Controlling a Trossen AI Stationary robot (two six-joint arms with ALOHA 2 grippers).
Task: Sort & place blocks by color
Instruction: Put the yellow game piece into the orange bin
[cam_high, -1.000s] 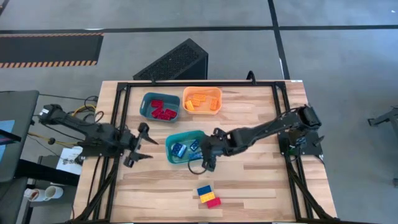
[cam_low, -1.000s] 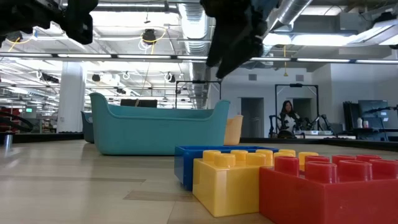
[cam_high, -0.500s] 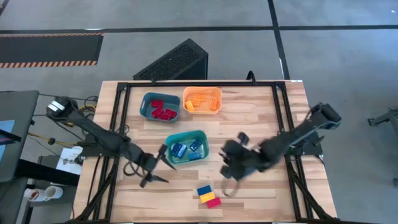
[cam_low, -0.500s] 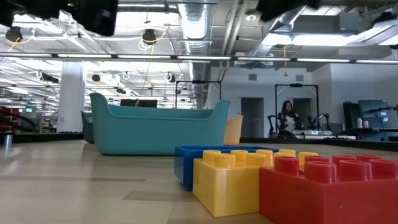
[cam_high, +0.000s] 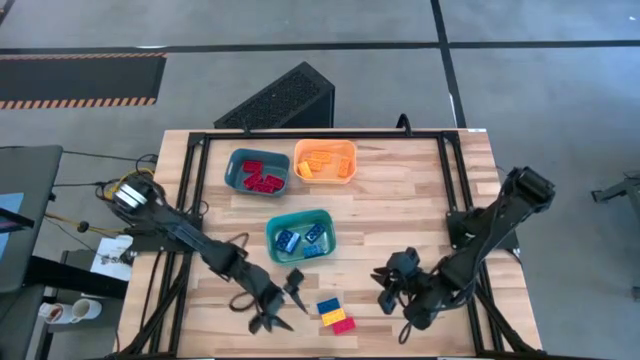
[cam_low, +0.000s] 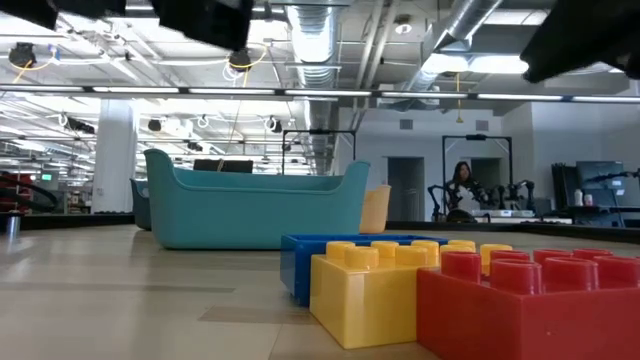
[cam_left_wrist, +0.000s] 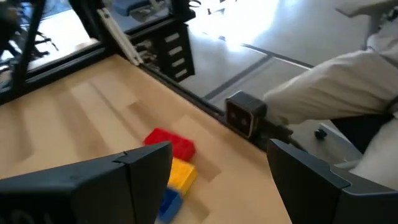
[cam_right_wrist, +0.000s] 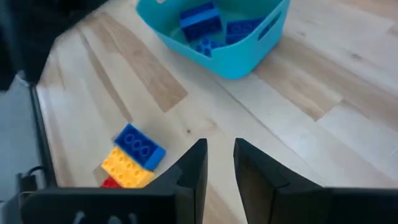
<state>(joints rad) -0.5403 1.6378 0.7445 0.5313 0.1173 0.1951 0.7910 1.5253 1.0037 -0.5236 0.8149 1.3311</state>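
Observation:
Three blocks lie side by side on the table near its front edge: a blue one (cam_high: 328, 305), a yellow one (cam_high: 333, 316) and a red one (cam_high: 343, 326). They fill the foreground of the low view, where the yellow one (cam_low: 370, 290) stands in the middle. My left gripper (cam_high: 285, 303) is open just left of them and faces them; the red block (cam_left_wrist: 171, 142) lies ahead of its fingers. My right gripper (cam_high: 388, 280) hovers right of them with a narrow gap and nothing between its fingers (cam_right_wrist: 219, 163).
A teal tray (cam_high: 272, 243) with blue blocks stands mid-table. A dark teal tray (cam_high: 234, 172) with red blocks and an orange tray (cam_high: 350, 160) with orange-yellow blocks stand at the back. A small black box (cam_left_wrist: 244, 115) sits at the front edge. A person (cam_low: 462, 185) is far off in the room.
My left gripper has swept from the table's left side toward the front edge and right, ending beside the three blocks. My right gripper has left the teal tray and gone toward the front right. The blocks on the table have kept still.

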